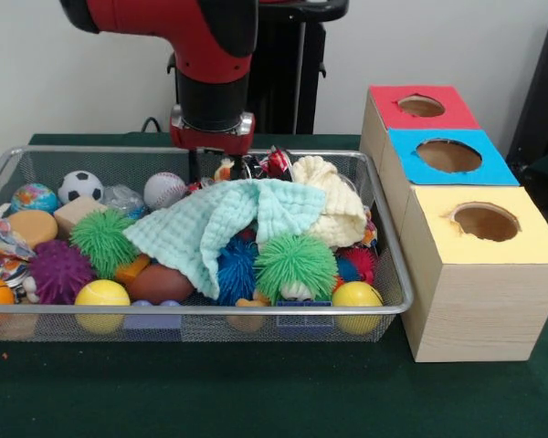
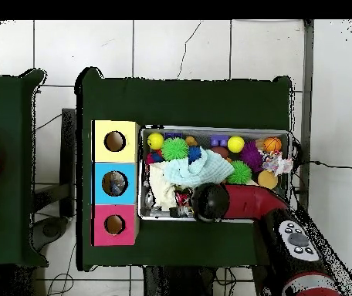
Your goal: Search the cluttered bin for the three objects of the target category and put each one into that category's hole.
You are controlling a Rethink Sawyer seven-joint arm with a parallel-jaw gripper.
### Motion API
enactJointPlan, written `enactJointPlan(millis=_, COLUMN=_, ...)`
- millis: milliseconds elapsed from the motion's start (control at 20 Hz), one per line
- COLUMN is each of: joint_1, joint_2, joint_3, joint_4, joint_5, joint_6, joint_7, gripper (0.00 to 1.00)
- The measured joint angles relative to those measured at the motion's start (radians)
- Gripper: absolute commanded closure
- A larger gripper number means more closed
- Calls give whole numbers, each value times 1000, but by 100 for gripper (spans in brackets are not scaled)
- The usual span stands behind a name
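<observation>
1. The wire mesh bin point(image 1: 397, 306) sits near on the green table point(image 1: 256, 392); 3 boxes point(image 1: 479, 274) stand just right of it.
2. A mint cloth point(image 1: 215, 228) drapes its middle.
3. The gripper point(image 1: 194, 169) dips into the bin's far side; whether its fingers are apart or together cannot be told.

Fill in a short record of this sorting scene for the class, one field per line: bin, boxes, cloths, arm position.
Bin: wire mesh basket full of balls and spiky toys
Boxes: red box, blue box and yellow box in a row beside it, each with a round hole
Cloths: mint cloth draped over toys, cream cloth next to it
Arm position: gripper lowered at the bin's far side; jaws hidden
</observation>
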Motion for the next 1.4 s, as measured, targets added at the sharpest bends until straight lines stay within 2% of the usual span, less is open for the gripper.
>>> enactJointPlan(millis=250, joint_1=13, joint_2=27, joint_3=-20, joint_4=9, joint_5=18, joint_6=-29, joint_7=0, gripper=0)
enactJointPlan(millis=450, joint_1=-12, joint_2=30, joint_3=-22, joint_4=9, joint_5=18, joint_6=-52, joint_7=0, gripper=0)
enactJointPlan(millis=1000, joint_1=-172, joint_2=6, joint_3=-21, joint_4=12, joint_5=10, joint_6=-47, joint_7=0, gripper=0)
enactJointPlan(millis=1400, joint_1=-239, joint_2=-49, joint_3=-20, joint_4=12, joint_5=9, joint_6=-8, joint_7=0, gripper=0)
